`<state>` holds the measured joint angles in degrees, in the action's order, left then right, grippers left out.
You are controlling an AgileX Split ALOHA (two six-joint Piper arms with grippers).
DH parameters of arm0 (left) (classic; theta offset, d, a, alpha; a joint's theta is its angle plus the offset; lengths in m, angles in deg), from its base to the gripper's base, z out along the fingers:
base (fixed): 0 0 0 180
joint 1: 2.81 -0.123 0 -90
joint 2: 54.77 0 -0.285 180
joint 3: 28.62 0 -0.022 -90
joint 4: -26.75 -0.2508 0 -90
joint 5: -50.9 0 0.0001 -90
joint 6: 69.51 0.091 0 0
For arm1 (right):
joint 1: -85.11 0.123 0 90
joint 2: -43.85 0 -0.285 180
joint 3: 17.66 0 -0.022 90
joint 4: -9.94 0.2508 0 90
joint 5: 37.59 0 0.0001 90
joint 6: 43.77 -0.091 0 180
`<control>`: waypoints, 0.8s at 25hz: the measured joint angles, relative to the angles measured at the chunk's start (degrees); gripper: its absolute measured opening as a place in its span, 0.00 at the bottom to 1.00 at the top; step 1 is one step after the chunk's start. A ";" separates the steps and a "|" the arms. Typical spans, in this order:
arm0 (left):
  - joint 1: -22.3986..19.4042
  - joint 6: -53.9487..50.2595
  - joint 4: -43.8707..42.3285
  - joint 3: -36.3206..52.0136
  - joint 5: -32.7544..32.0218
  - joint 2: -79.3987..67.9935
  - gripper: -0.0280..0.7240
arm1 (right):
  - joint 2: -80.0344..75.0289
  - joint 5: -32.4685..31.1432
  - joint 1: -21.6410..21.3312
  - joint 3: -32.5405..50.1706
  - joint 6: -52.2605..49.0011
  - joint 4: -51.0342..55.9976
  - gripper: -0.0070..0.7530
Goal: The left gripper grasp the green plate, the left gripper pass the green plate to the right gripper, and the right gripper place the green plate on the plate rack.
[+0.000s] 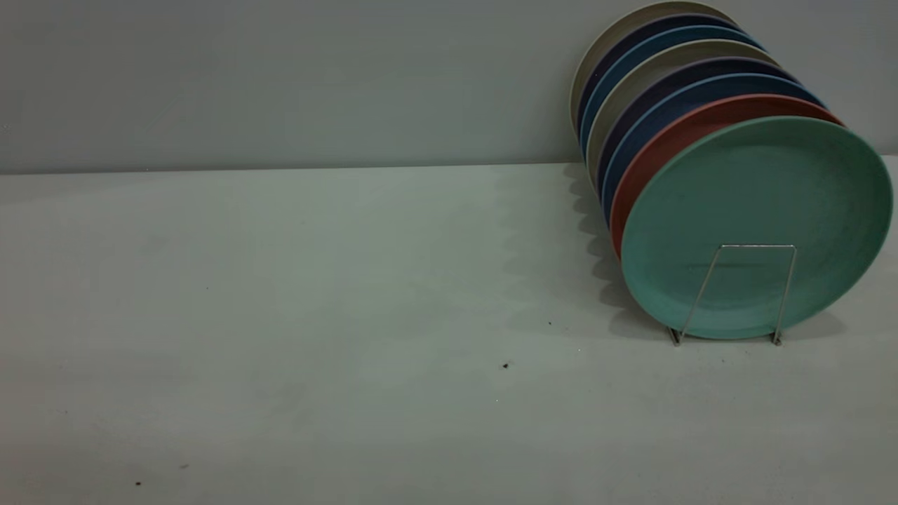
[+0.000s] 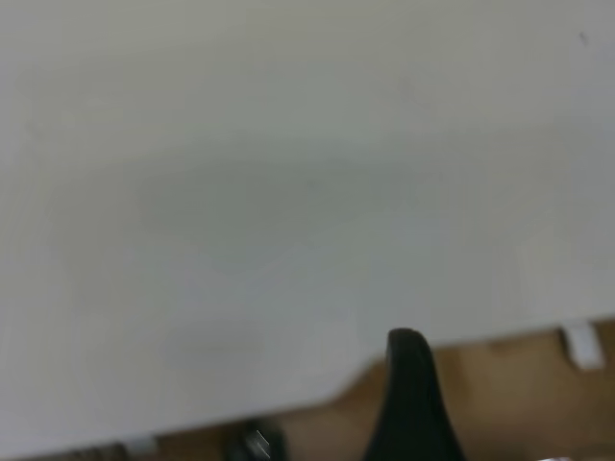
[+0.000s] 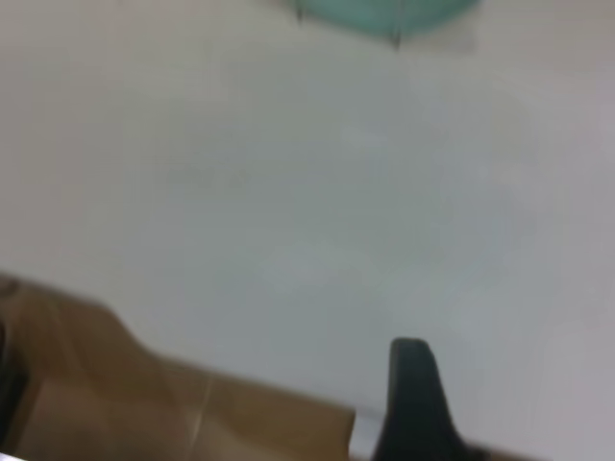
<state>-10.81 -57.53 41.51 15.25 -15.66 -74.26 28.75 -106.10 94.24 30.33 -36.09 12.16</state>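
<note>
The green plate [image 1: 758,224] stands upright in the front slot of the plate rack [image 1: 758,246], at the table's far right in the exterior view. Its lower edge [image 3: 384,12] and a rack wire [image 3: 396,38] also show far off in the right wrist view. Neither arm appears in the exterior view. The left gripper [image 2: 411,403] shows only as one black tip over the table's edge, away from the plate. The right gripper [image 3: 411,403] shows the same way, over the table near its edge, well short of the rack.
Behind the green plate the rack holds a salmon-pink plate [image 1: 673,140], several blue plates [image 1: 652,105] and beige plates [image 1: 617,42]. The pale table [image 1: 280,315] meets a grey wall. Brown floor [image 2: 519,394] lies beyond the table's edge.
</note>
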 joint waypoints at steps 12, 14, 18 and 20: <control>0.06 -2.41 -9.34 5.07 1.15 12.94 0.78 | 2.35 3.57 0.00 1.59 0.85 1.18 0.70; 0.77 -2.65 -9.79 5.31 1.20 12.99 0.78 | 2.35 3.57 0.00 1.70 0.85 1.18 0.70; 3.75 -2.95 -9.77 5.39 1.30 12.99 0.77 | 2.35 3.57 0.00 1.70 0.73 1.12 0.70; 5.21 -3.26 -9.72 5.39 1.30 12.99 0.76 | 2.35 3.57 0.00 1.70 0.60 1.06 0.70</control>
<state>-5.60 -60.79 31.78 20.65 -14.36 -61.27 31.10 -102.53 94.24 32.03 -35.48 13.22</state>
